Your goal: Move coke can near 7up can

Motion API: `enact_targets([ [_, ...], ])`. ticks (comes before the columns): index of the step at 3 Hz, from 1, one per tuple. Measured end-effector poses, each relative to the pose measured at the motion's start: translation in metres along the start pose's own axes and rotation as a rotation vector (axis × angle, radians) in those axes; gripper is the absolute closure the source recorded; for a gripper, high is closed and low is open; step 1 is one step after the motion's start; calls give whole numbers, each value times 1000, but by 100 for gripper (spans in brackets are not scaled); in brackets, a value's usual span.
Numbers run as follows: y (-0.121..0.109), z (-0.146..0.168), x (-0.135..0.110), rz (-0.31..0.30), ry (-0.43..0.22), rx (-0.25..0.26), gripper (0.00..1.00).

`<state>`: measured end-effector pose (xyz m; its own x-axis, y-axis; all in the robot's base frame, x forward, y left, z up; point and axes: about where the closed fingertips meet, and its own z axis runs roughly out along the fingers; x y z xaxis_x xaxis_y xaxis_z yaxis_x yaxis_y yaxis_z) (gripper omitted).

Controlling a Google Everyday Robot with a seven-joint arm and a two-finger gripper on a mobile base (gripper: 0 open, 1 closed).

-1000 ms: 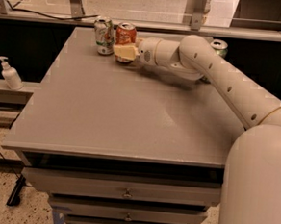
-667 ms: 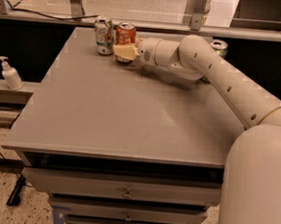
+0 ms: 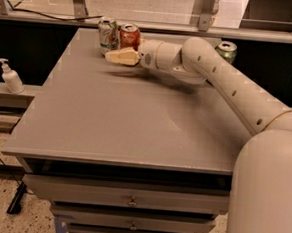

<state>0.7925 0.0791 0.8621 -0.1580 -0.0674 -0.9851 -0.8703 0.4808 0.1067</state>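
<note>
Coke can (image 3: pixel 130 36) stands just beside the 7up can (image 3: pixel 107 34), at its 3 o'clock, with the gripper (image 3: pixel 110 56) near, at 6 o'clock from both; it is fully open.

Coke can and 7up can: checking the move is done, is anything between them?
Nothing: the camera view shows the coke can and 7up can side by side at the far edge of the table, the end effector in front of them.

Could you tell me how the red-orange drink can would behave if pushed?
The red-orange drink can stands upright, so a high push may tip it; tipped, its round side would probably roll. The cream gripper is just in front.
</note>
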Motion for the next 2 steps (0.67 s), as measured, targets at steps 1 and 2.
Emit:
enact_targets([
  [1, 15, 3, -8, -15, -37, -26, 0],
  [2, 23, -16, -12, -44, -63, -6, 0],
])
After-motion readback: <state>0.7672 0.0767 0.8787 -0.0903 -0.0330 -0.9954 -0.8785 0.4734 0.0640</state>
